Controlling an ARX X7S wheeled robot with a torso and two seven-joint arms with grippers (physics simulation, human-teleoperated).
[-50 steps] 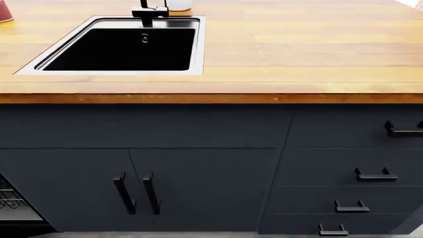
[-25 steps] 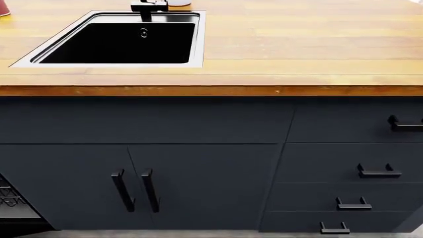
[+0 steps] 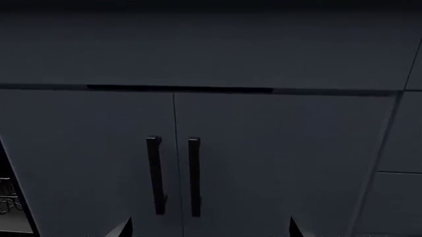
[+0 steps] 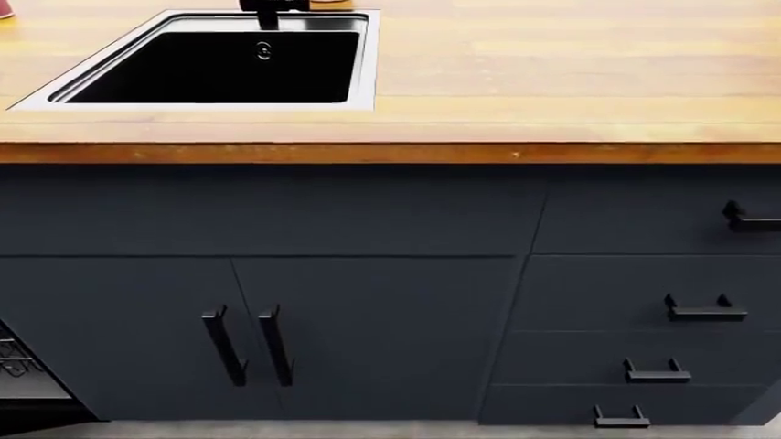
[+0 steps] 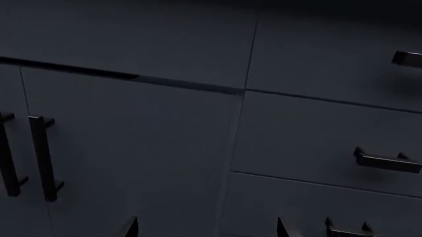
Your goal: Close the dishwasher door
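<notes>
Only a sliver of the dishwasher shows, its wire rack (image 4: 15, 358) peeking in low at the head view's left edge, beside the navy cabinet doors (image 4: 366, 338); the door's direction can't be told. Left gripper (image 3: 209, 228) and right gripper (image 5: 205, 227) both spread apart, holding nothing.

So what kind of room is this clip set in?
Most likely a simulated kitchen. A wooden countertop carries an inset black sink, navy cabinet doors and drawers run below it, and a wire dishwasher rack shows at the lower left edge of the head view.
</notes>
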